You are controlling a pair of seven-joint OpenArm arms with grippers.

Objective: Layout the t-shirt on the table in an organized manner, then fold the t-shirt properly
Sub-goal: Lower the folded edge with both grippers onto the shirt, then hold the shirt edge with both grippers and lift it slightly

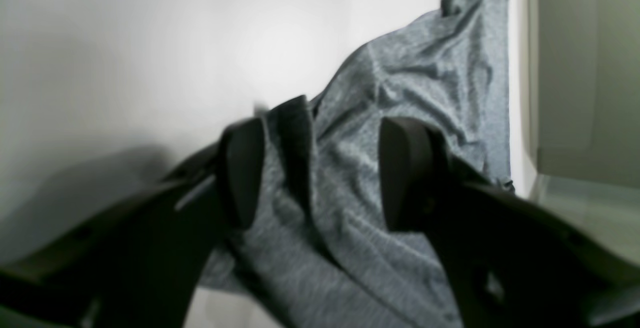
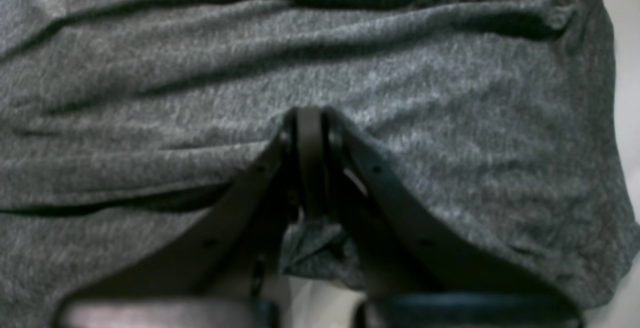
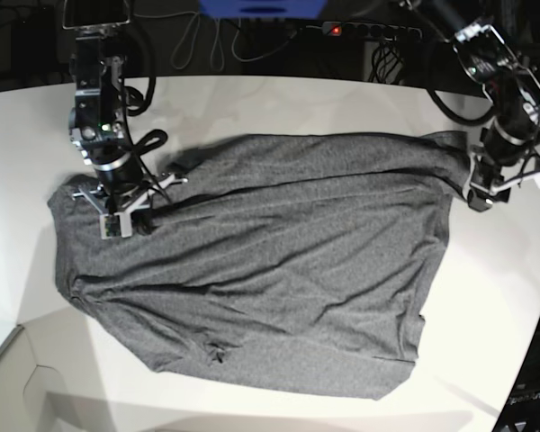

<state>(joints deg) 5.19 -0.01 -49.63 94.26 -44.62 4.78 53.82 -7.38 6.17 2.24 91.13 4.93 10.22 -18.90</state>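
Observation:
The dark grey t-shirt (image 3: pixel 270 261) lies spread and wrinkled across the white table (image 3: pixel 252 99). My right gripper (image 3: pixel 117 216) sits at the shirt's far left corner. In the right wrist view it (image 2: pixel 310 117) is shut, with a small bunch of t-shirt (image 2: pixel 150 67) fabric tucked between its fingers. My left gripper (image 3: pixel 480 198) is at the shirt's far right corner. The left wrist view shows its fingers (image 1: pixel 240 173) wide apart and the gripper (image 1: pixel 322 168) open, with t-shirt (image 1: pixel 425 67) cloth lying loose between and beyond them.
Cables and a power strip (image 3: pixel 369 30) lie past the table's curved far edge. Open tabletop lies beside the shirt corner near my left gripper. At the near left the tabletop ends in an angled edge (image 3: pixel 9 355).

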